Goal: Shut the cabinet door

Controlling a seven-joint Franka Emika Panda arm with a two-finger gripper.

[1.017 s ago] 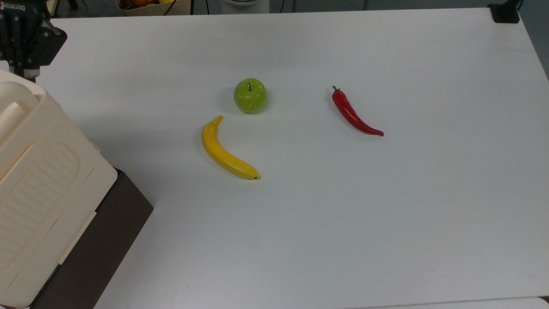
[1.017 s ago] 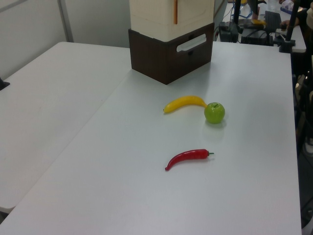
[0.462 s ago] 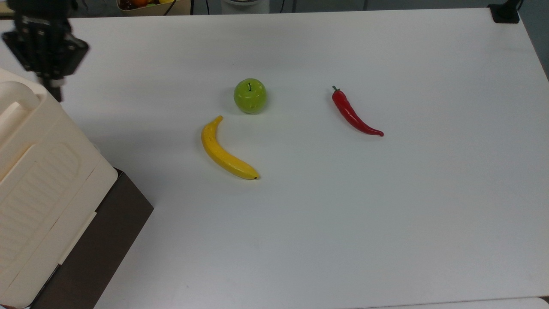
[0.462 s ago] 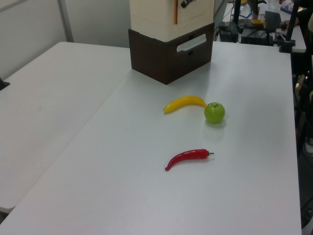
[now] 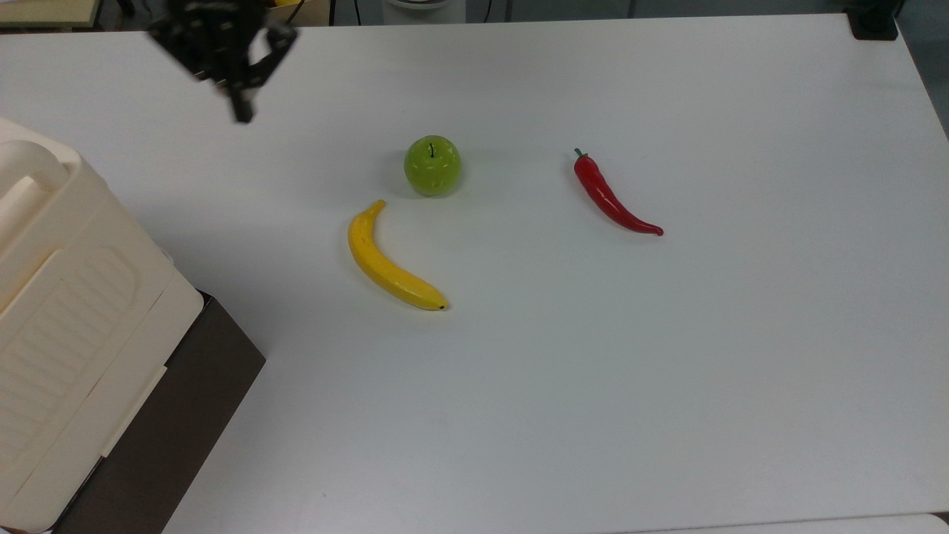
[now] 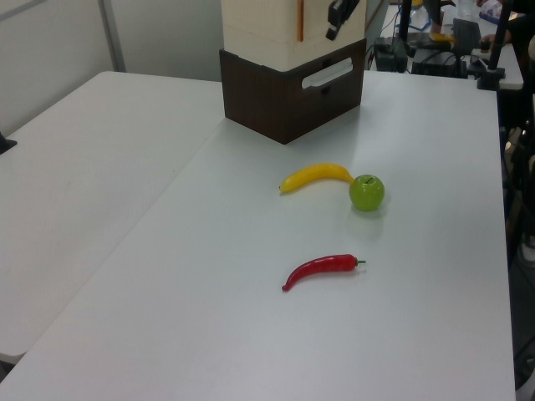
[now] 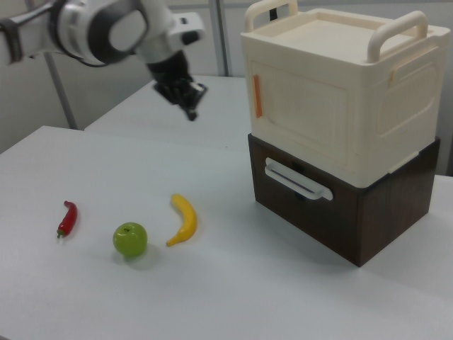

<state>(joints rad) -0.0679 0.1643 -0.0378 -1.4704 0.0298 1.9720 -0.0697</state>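
Currently jaws look pressed together with nothing between them: the gripper [image 5: 242, 111] tapers to one dark tip in the top view, same in the right view [image 7: 191, 110] and the left view [image 6: 333, 32]. It hangs in the air above the table [image 5: 667, 371], near the table's far edge in the top view, touching nothing. Arm [image 7: 106, 28] runs off to the right view's left.

Cabinet [image 7: 333, 99] is a cream plastic box with two handles on top, sitting on a dark brown drawer unit [image 7: 347, 212] that has a white handle [image 7: 297, 180]. In the top view the cabinet [image 5: 67, 297] sits at the table's left edge, toward the near left corner; the drawer unit [image 5: 178, 423] sticks out under it. In the left view the cabinet [image 6: 267, 25] is at the table's far end.

Cabinet door [image 7: 301, 117] is the front panel facing the fruit, orange strip [image 7: 257, 95] on its edge at the right view's left. Panel looks flush with the cabinet body. Strip [image 6: 299, 21] also visible in the left view. Gripper is well apart from the door, off to the right view's left of it.

Mid-table, all apart from each other:
- banana [image 5: 385, 259], nearest the cabinet
- green apple [image 5: 432, 165], just beyond the banana's stem end in the top view
- red chili [image 5: 612, 196], further toward the top view's right
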